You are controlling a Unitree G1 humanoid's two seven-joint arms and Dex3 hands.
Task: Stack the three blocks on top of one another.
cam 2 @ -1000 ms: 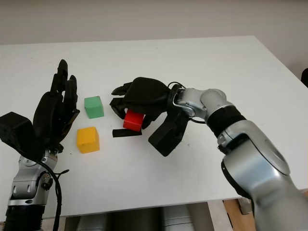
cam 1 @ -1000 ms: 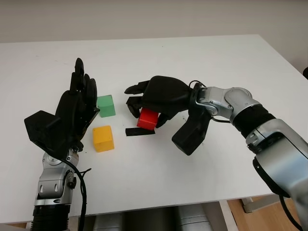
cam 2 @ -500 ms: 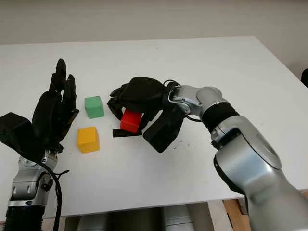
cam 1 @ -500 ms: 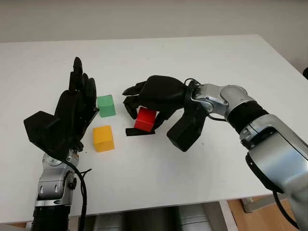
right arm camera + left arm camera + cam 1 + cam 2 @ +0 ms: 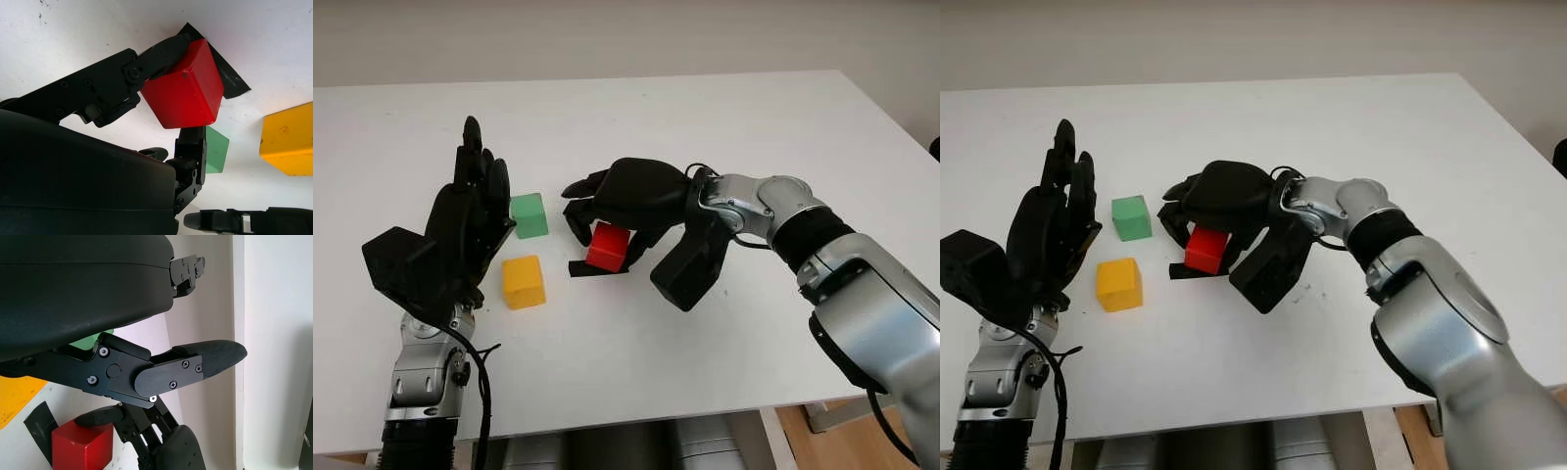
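Three blocks sit near the middle of the white table [image 5: 783, 117]: the green block [image 5: 529, 215] at 12 o'clock from the yellow block [image 5: 524, 282], both lying free, and the red block [image 5: 608, 246] at 3 o'clock from them, tilted above a strip of black tape [image 5: 597, 267]. The right hand [image 5: 631, 201] has its fingers closed around the red block. The left hand [image 5: 465, 230] is raised at 9 o'clock from the green and yellow blocks, open, holding nothing.

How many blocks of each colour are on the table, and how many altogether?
Red block, in the right hand: 1
Green block: 1
Yellow block: 1
Total: 3 blocks
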